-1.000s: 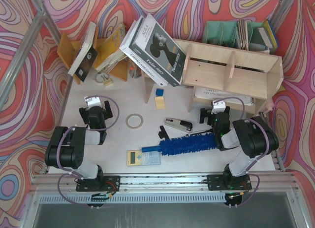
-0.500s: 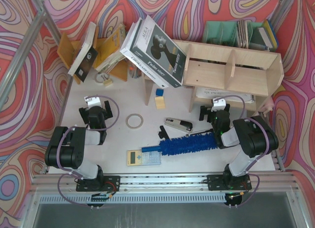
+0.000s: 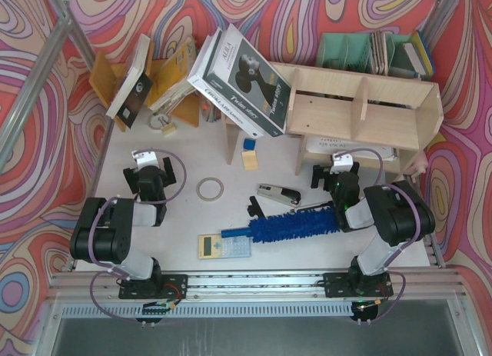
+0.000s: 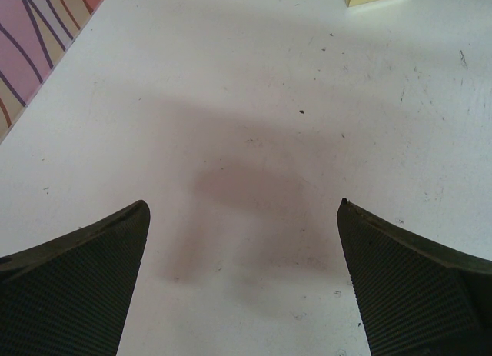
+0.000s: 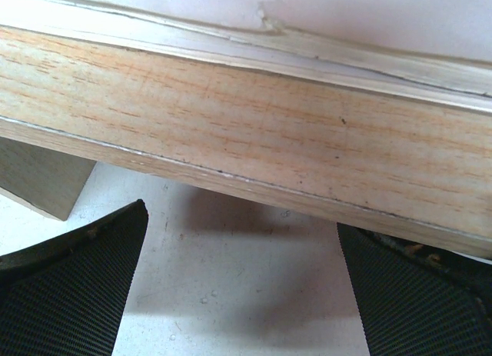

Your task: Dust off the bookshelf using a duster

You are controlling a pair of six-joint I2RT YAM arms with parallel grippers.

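Swirling red, pink and purple patterned walls enclose a white tabletop (image 3: 188, 214). At its back right stands the long pale plywood bookshelf (image 3: 384, 118), its upright dividers and open compartments showing from overhead. A stack of black-and-white books (image 3: 246, 75) leans against its left end.

The long, flat, bright blue fluffy microfibre duster (image 3: 296, 225) lies on the table in front of the bookshelf. Its short handle points left, ending just beside a pale yellow calculator (image 3: 224, 246), and its fluffy end reaches the right arm's wrist. A black and silver stapler (image 3: 278, 193) lies near it.

The right gripper (image 3: 332, 171) has its jaws spread wide with nothing between them, and the bookshelf's wooden front edge fills the wrist view just ahead. The left gripper (image 3: 150, 169) is also spread wide and empty over bare table, well apart from the duster.
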